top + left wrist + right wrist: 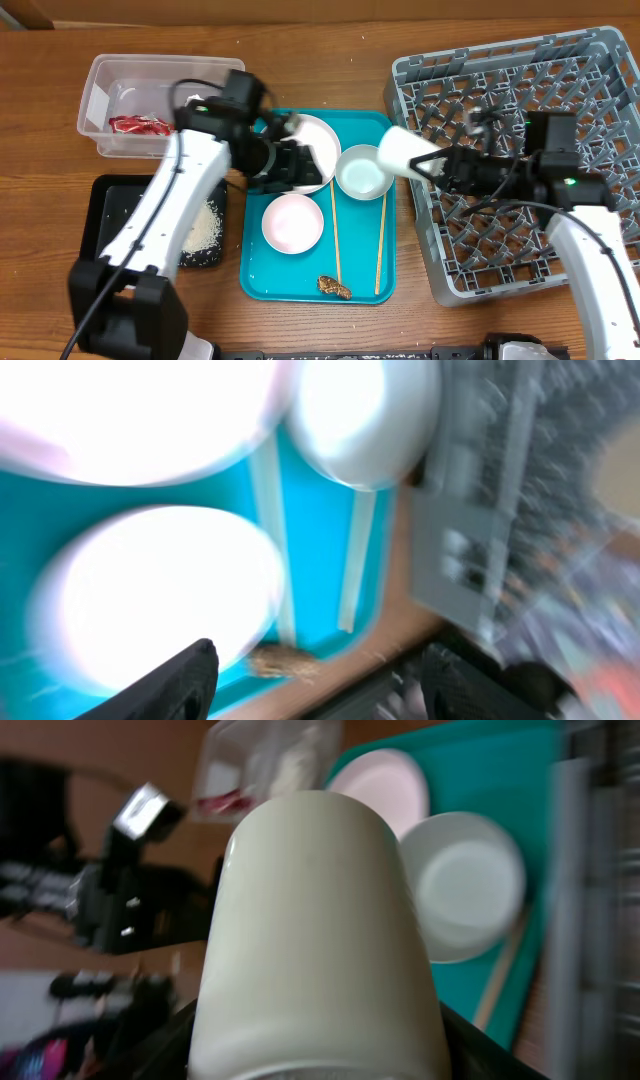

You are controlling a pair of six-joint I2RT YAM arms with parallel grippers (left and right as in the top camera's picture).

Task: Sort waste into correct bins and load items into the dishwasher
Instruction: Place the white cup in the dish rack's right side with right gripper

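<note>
Nothing legible anywhere: no words, brands, numbers or signs to read. Possible print on the red-and-white snack wrapper point(138, 125) in the clear tub point(160, 62) far too small to make out from overhead. Both wrist views too blurred for any lettering.

The bench point(330, 60) is brown wood grain and the serving tray point(358, 240) is teal, against which show a white-pink plate point(318, 140), a pale pink bowl point(292, 222), a grey-white bowl point(363, 172), tan chopsticks point(335, 235) and a brown food lump point(334, 287). The cup point(405, 153) is creamy white, and the dish rack point(600, 80) is grey with an open lattice pattern. The clear tub point(150, 75) shows a red-and-white wrapper point(138, 125), and white rice point(205, 230) speckles the black tray point(110, 200).
</note>
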